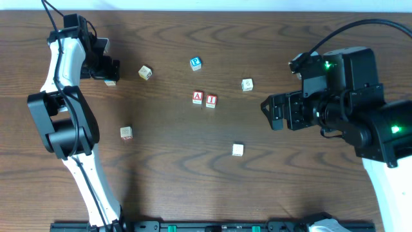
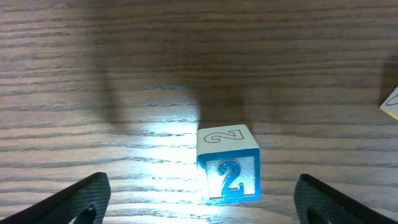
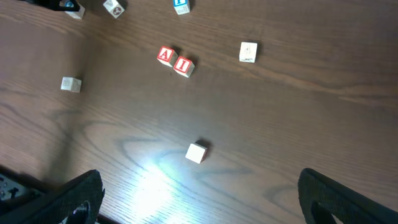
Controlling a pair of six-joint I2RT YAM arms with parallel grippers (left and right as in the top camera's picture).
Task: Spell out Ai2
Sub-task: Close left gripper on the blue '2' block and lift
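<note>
The blue "2" block (image 2: 228, 163) stands on the table between the fingers of my open left gripper (image 2: 202, 205), untouched; overhead it is the small block (image 1: 111, 82) just below that gripper (image 1: 111, 71) at the far left. The red "A" block (image 1: 197, 97) and red "I" block (image 1: 211, 100) sit side by side, touching, at the table's middle, and both show in the right wrist view as A (image 3: 165, 55) and I (image 3: 184, 65). My right gripper (image 1: 269, 113) is open and empty, off to their right, above the table (image 3: 205, 202).
Other loose blocks: a pale one (image 1: 145, 72) next to the "2", a blue "P" (image 1: 196, 63), a pale one (image 1: 247, 84), one at the left (image 1: 126, 133), and a plain one (image 1: 237, 149) in front of the right gripper.
</note>
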